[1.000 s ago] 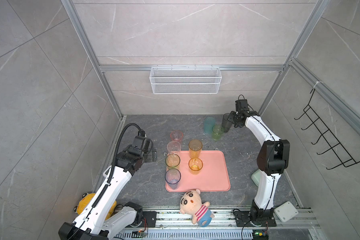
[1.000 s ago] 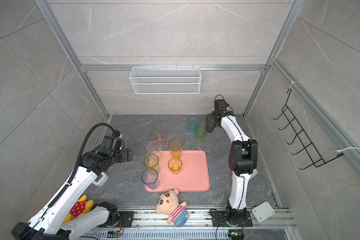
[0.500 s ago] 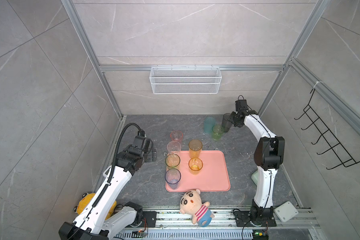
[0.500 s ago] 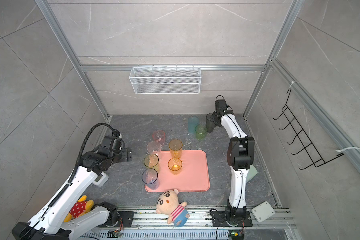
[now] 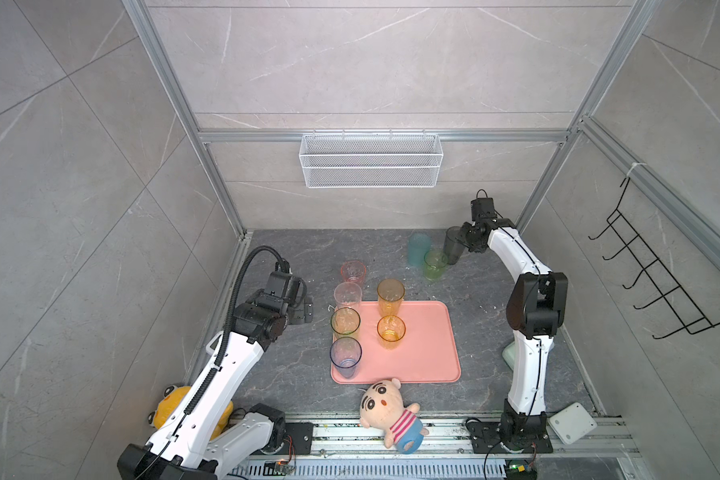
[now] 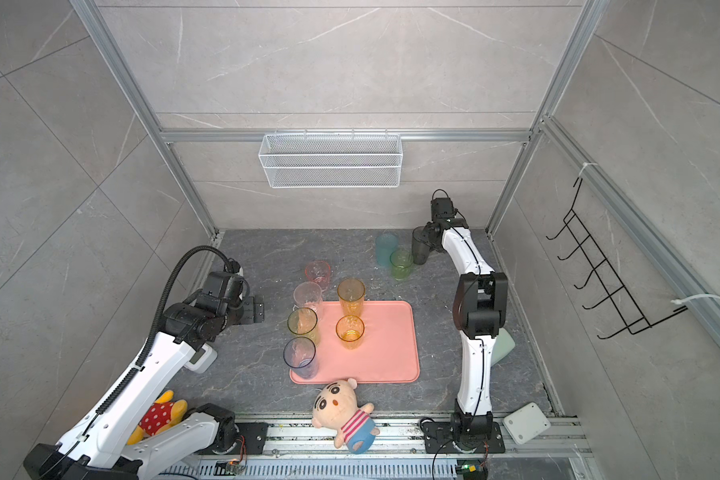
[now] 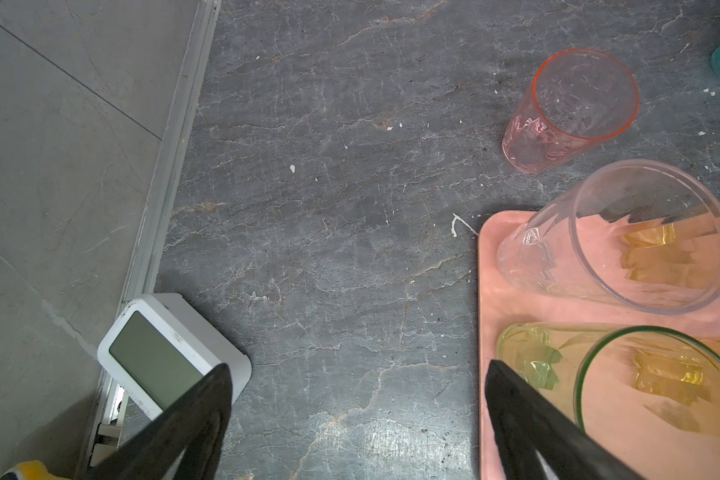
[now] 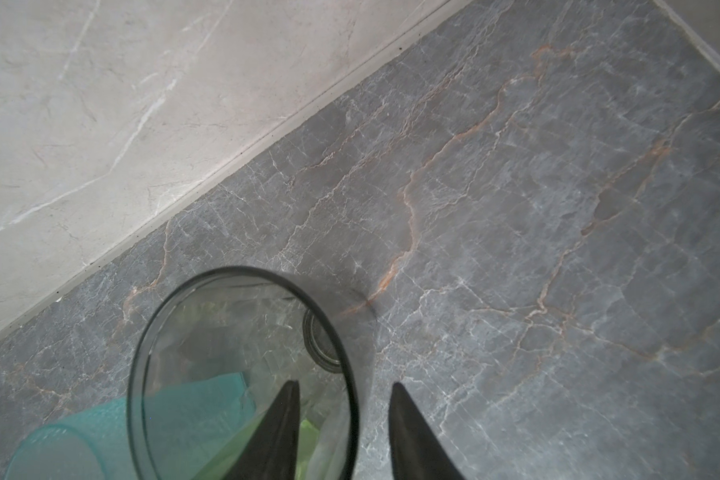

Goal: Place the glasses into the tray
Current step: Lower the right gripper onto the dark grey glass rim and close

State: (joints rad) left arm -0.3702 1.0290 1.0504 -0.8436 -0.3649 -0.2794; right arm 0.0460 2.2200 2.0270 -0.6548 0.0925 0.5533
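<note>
– Smoky tumbler stands on the counter in both top views, beside a green tumbler, with the right tool at its rim.
– Tray holds five tumblers; four stand outside it.
– Left wrist view: left tool gapes wide, empty, beside the tray.
– Right wrist view: jaws half-open astride the smoky wall, nothing pinched yet. I'd close gently and lift straight.
</note>
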